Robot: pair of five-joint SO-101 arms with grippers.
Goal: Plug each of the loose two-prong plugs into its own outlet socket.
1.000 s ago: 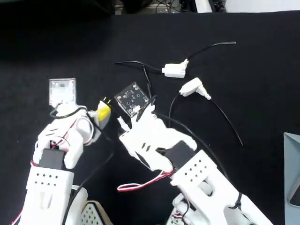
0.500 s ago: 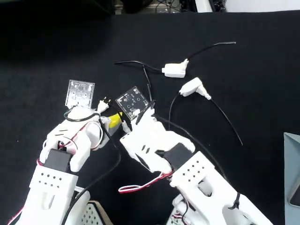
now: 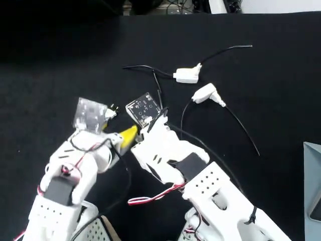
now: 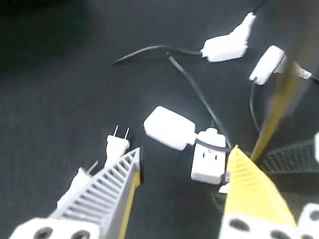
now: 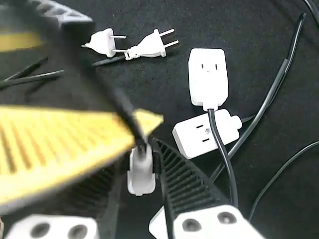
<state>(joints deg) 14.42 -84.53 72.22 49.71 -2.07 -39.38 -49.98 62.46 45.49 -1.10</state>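
The right gripper [image 5: 141, 167] is clamped on a white plug [image 5: 139, 174], with a ribbed black finger [image 5: 174, 172] on either side of it. The plug's black cord [image 5: 127, 117] leaves between the fingertips.

The left gripper [image 4: 184, 150] is open and empty, its grey finger [image 4: 112, 181] and yellow finger [image 4: 249, 184] spread wide. In the right wrist view that yellow finger crosses just beside the held plug. From above, the two grippers sit close together near the middle of the black table [image 3: 50, 60].

Past the held plug, the right wrist view shows two outlets with their slots facing the camera. The first outlet [image 5: 209, 74] has a cord that runs across the second outlet [image 5: 204, 133], which lies at an angle and touches it. The left wrist view shows the slots of one outlet and a blank side of the other. From above the pair is hidden under the wrists.

A round plug [image 5: 103, 42] and a slim plug [image 5: 148, 47] lie just beside each other on the table, prongs bare, near the outlets but apart from them. From above, one set of prongs pokes out beside the left wrist, and I cannot tell which plug it belongs to.

The high view also shows two other plugs [image 3: 186, 76], each already joined to an outlet of its own. Both are on cords, near each other and well apart from the grippers.
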